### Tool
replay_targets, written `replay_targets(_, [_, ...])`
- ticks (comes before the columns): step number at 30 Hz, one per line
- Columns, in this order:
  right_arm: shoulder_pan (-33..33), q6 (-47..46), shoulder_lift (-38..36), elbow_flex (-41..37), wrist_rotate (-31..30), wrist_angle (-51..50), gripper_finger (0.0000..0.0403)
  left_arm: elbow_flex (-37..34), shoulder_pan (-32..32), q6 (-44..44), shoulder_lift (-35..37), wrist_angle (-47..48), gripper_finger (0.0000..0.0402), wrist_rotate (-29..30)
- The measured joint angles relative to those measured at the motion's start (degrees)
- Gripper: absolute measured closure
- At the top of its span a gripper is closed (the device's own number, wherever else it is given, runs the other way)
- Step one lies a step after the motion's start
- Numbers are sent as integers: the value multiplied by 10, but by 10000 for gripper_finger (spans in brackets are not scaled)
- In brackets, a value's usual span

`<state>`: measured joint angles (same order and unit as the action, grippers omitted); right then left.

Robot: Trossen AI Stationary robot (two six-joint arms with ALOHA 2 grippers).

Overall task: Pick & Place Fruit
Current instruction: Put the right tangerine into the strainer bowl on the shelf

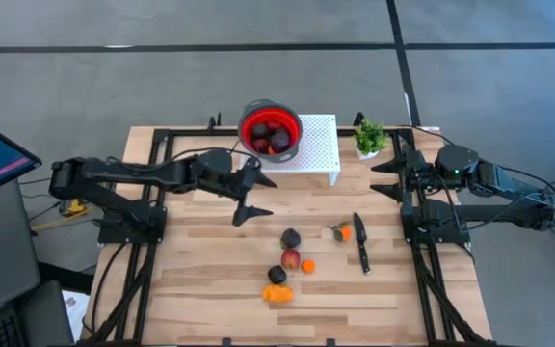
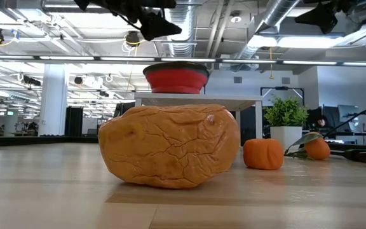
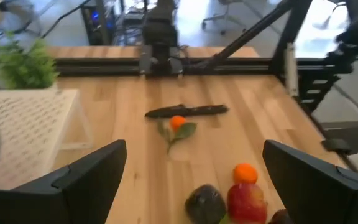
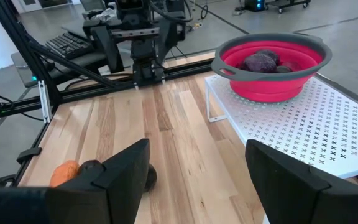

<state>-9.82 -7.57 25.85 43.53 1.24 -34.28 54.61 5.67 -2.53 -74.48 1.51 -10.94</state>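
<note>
The fruit lies loose on the wooden table: a plum (image 1: 290,237), a red-yellow ball (image 1: 290,258), a small orange (image 1: 308,266), a second plum (image 1: 277,276), the larger orange piece (image 1: 277,293) and a leafed orange (image 1: 342,230). More plums and red balls sit in a red bowl (image 1: 270,133) on a white perforated stand (image 1: 318,145). My left gripper (image 1: 270,197) hangs open above the table, in front of the bowl and short of the loose fruit (image 3: 246,202). My right gripper (image 1: 374,180) waits open by the table's right side, touching nothing.
A black-handled knife (image 1: 360,243) lies beside the leafed orange. A small potted plant (image 1: 369,137) stands at the stand's right end. Black rails frame the table's left, right and far sides. Bare wood stretches between my left gripper and the fruit.
</note>
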Motion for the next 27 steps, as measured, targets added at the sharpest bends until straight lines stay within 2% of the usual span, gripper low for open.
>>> replay_targets(4, [0,0,0,0,0,0,143,0,5,14,8,36,27,50])
replay_targets(9, [0,0,0,0,0,11,143,-9,20,15,26,62,27,56])
replay_targets(14, [0,5,8,0,0,82,143,-46,41,15,69,53,27,73])
replay_targets(21, [0,-17,28,0,-2,201,143,-114,70,15,143,-31,27,80])
replay_targets(27, [-1,-21,74,0,-16,188,143,-178,73,14,190,-133,27,80])
